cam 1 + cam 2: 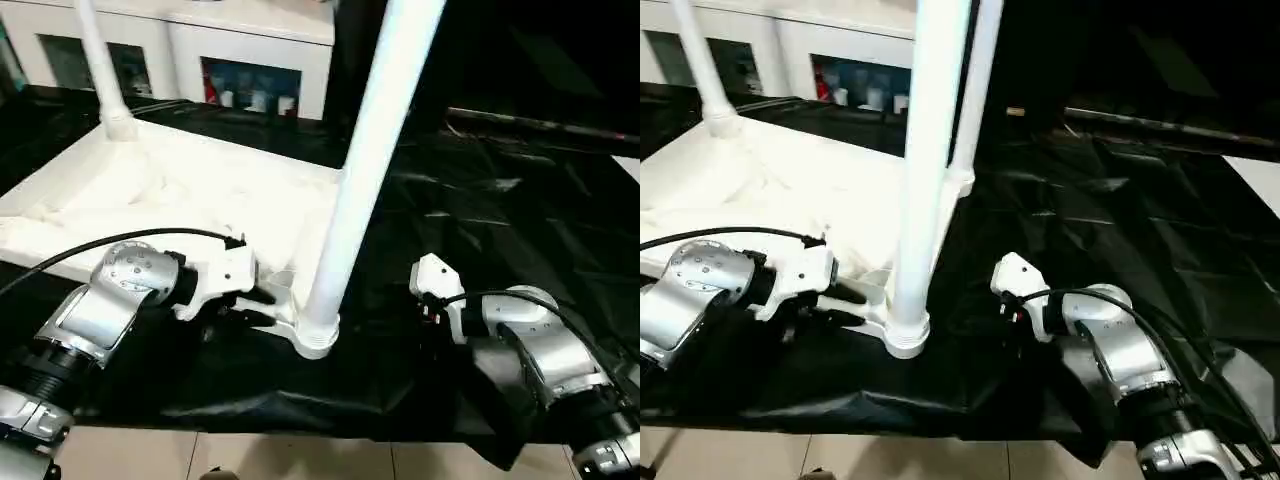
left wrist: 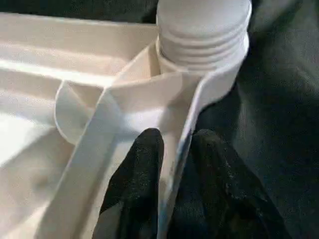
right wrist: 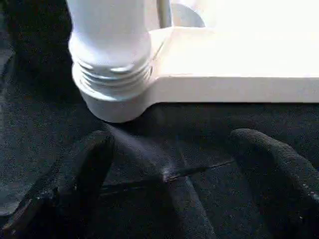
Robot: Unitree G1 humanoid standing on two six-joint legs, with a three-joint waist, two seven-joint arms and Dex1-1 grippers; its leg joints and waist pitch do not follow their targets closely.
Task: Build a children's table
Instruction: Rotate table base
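White tabletop (image 1: 150, 190) rim between left tool (image 2: 174, 164) fingers.

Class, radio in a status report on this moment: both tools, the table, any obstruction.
Left tool straddles the table top's rim beside the near leg. Right tool open, short of that corner socket. Nothing in between.

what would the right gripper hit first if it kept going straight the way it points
Probably the near corner socket of the white table top, where a leg is seated; the black cover between looks free.
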